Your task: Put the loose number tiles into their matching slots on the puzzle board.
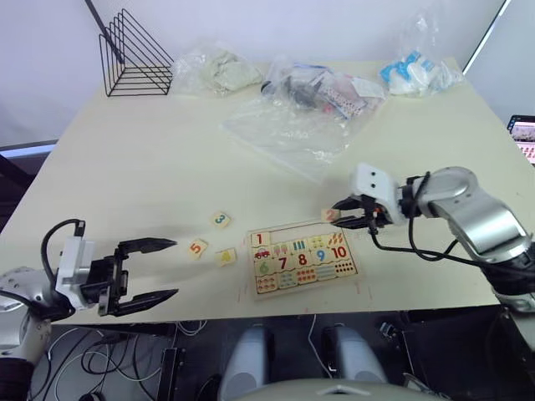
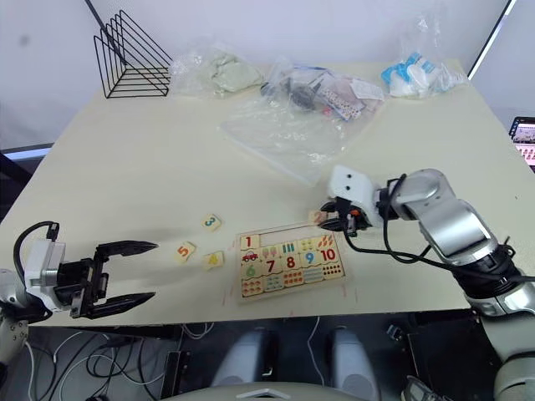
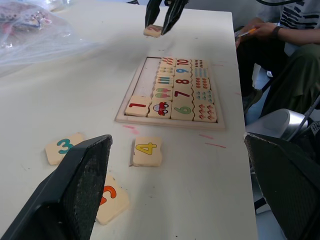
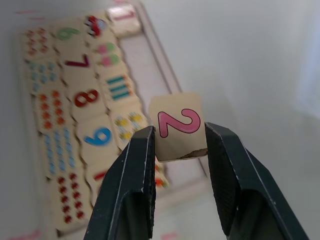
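Note:
The puzzle board (image 3: 170, 123) lies near the table's front edge, with tile 1 (image 1: 261, 239) seated at the left end of its far row. The other slots (image 1: 294, 233) in that row are bare. My right gripper (image 1: 341, 214) hangs just over the board's far right corner, shut on the pink 2 tile (image 4: 179, 127). Left of the board lie three loose number tiles: the 3 (image 1: 221, 220), the 5 (image 1: 197, 247) and the 4 (image 1: 226, 257). My left gripper (image 1: 174, 267) is open at the front left, a short way from the 5.
A black wire rack (image 1: 134, 54) stands at the far left corner. Plastic bags (image 1: 288, 129) with small items spread across the back and middle of the table. A person (image 3: 280, 60) sits beyond the table's right side.

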`<state>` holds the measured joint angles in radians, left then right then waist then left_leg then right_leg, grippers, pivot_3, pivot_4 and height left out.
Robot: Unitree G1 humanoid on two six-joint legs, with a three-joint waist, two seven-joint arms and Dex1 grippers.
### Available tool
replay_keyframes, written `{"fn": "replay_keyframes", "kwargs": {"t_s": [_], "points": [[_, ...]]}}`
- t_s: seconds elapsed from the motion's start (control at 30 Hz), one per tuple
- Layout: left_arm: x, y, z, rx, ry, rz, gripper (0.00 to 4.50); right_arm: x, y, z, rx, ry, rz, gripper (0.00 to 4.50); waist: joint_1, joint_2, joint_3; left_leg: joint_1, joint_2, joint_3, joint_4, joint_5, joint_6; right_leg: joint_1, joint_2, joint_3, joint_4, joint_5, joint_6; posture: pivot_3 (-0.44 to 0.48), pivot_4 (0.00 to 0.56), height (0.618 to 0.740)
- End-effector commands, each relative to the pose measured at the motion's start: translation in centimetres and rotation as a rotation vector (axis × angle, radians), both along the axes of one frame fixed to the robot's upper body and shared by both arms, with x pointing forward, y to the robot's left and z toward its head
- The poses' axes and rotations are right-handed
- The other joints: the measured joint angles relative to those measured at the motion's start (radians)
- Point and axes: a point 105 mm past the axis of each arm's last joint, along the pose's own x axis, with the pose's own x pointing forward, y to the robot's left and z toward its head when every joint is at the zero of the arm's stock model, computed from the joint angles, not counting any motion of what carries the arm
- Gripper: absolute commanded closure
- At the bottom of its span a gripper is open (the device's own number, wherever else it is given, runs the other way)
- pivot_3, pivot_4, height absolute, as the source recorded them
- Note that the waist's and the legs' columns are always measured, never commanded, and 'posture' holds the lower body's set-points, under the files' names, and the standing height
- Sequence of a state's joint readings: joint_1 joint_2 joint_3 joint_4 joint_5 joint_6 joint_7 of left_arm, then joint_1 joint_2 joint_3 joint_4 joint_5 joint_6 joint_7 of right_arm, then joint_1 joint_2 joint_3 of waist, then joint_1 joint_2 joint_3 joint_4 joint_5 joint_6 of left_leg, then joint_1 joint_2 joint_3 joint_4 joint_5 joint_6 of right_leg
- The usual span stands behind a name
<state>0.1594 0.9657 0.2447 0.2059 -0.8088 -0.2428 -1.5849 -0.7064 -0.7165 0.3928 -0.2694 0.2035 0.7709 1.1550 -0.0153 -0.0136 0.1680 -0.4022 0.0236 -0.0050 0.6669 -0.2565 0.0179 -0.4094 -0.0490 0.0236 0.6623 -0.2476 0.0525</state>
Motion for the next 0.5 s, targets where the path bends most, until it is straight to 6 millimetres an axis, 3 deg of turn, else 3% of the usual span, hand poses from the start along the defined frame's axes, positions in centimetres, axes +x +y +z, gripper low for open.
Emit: {"fn": "replay_keyframes", "kwargs": {"t_s": [0.03,0.5], "points": [[-0.4,0.0,0.7,0.007,-0.030,-0.021,0.00,-0.2,1.9,0.7,-0.033,-0.027,0.048,3.55,-0.001,0.000,0.000,0.000,0.000,0.000,0.000,0.000,0.000,0.000,0.000,0.000,0.000,0.000,0.000,0.000,0.150,0.740],[-0.9,0.3,0.5,0.009,-0.027,0.009,0.00,0.6,6.7,0.0,-0.194,-0.057,0.060,3.55,-0.002,0.000,0.000,-0.002,0.000,-0.002,0.000,0.000,0.000,-0.002,0.000,-0.001,0.000,0.000,0.000,0.000,0.150,0.740]]}}
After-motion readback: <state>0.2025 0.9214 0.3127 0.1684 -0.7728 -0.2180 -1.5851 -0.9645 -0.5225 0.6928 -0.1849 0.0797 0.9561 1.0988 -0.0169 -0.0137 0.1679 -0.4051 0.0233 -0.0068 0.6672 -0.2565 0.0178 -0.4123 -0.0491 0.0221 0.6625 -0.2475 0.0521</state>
